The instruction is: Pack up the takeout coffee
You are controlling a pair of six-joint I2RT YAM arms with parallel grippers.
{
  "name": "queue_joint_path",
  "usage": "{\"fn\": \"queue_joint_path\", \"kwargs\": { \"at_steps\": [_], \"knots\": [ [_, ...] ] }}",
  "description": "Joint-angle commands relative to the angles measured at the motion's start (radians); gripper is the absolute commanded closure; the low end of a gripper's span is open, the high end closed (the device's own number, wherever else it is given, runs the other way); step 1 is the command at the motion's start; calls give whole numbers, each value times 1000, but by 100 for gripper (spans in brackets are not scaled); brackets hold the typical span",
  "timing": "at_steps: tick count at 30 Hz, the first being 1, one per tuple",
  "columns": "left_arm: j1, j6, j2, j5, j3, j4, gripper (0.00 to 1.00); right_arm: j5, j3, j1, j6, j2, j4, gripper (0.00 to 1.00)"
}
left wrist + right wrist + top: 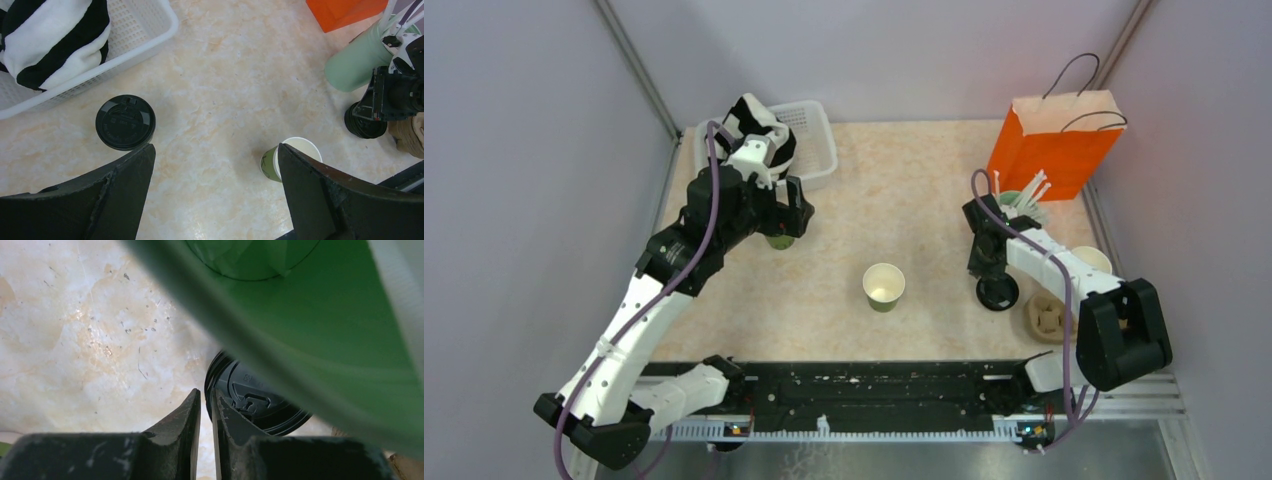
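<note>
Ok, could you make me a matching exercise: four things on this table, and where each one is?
Things:
1 open cup
2 lidded cup
3 loose lid
4 striped cloth

Places:
a in the white basket
b at the tips of the right gripper
c alone, middle of the table
d beside the left gripper

Pairs: 1-c, 2-d, 3-b, 4-a.

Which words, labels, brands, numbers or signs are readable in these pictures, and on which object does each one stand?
No text can be read with certainty.
Raised marks on the black lid beside the white basket: too small to read.
Raised lettering and a symbol on the loose black lid: too blurred to read.
No print is visible on the orange bag.
</note>
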Motion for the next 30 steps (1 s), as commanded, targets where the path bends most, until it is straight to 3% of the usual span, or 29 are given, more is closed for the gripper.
{"fn": "queue_joint_path", "kwargs": {
  "at_steps": [1,30],
  "knots": [
    [-4,19,-3,-12,7,40,2,2,-30,-7,6,3,-3,86],
    [-11,24,-10,-14,10,37,2,9,-69,-7,3,7,19,89]
  ]
}}
